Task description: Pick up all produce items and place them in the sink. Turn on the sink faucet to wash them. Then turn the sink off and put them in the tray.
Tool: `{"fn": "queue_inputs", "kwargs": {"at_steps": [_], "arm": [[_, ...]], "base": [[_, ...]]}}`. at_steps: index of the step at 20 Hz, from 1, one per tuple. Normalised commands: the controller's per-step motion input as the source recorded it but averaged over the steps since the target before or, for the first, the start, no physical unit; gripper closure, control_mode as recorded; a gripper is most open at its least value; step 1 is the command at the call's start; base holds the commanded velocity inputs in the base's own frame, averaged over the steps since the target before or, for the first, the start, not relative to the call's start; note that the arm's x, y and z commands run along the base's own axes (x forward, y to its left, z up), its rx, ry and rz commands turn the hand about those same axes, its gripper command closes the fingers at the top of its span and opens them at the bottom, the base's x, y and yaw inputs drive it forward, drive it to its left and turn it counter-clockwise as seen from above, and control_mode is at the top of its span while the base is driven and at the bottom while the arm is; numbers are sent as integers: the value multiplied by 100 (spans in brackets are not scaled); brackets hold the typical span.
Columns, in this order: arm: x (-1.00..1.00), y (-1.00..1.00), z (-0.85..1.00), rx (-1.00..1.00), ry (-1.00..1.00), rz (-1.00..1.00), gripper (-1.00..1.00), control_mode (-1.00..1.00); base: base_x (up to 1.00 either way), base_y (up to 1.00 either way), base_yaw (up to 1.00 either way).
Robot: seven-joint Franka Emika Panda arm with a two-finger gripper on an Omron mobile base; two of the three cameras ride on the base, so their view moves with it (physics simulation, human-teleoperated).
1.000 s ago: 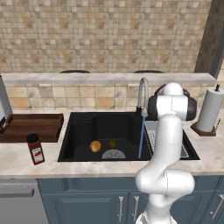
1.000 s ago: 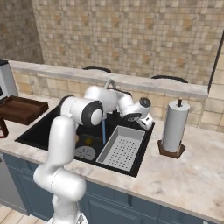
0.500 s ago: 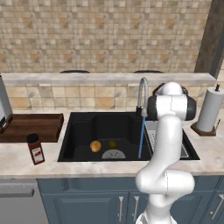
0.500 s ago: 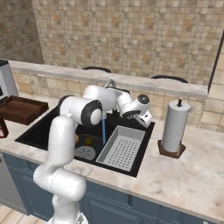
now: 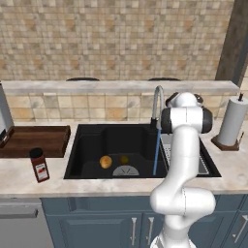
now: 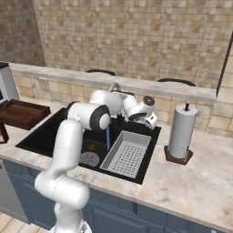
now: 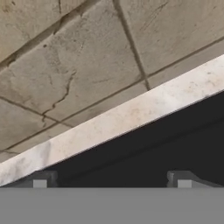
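Two small round fruits down in the large rectangular matte black sink (image 5: 92, 145): orange-yellow fruit (image 5: 105, 162) left of the smaller olive-brown fruit (image 5: 124, 159), near each other, both just behind the round grey drain (image 5: 126, 170). Blue stream of water (image 5: 156, 151) falling from the tall curved grey metal gooseneck faucet (image 5: 157, 102) into the basin, right of the fruits. Grey perforated metal rack (image 6: 126, 154) set in the right part of the sink. White arm bent up over the basin's right side, hand (image 6: 152, 121) behind the faucet near the back rim, over the far right corner of the sink in the right base view; jaws spread wide and empty, two grey fingertips (image 7: 40, 180) far apart against the dark sink edge, pale counter strip (image 7: 118, 116) and tan tiled wall (image 7: 65, 61) in the hand view. Shallow rectangular dark brown wooden tray (image 5: 34, 140) on the counter left of the sink, bare. Red-labelled dark-lidded jar (image 5: 39, 165) in front of the tray. White paper towel roll (image 5: 232, 121) upright on its stand, right of the sink.
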Motion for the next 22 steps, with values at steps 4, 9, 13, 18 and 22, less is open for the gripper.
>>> {"fn": "queue_inputs", "kwargs": {"at_steps": [4, 9, 13, 18, 22], "arm": [[18, -9, -24, 0, 3, 0, -100, -100], [7, -21, -36, 0, 9, 0, -100, -100], [11, -9, -28, 0, 9, 0, -100, -100], [8, 0, -25, 0, 9, 1, -100, -100], [0, 3, -41, 0, 9, 3, -100, -100]], "base": [[0, 0, 0], [0, 0, 0], [0, 0, 0], [0, 0, 0], [0, 0, 0]]}}
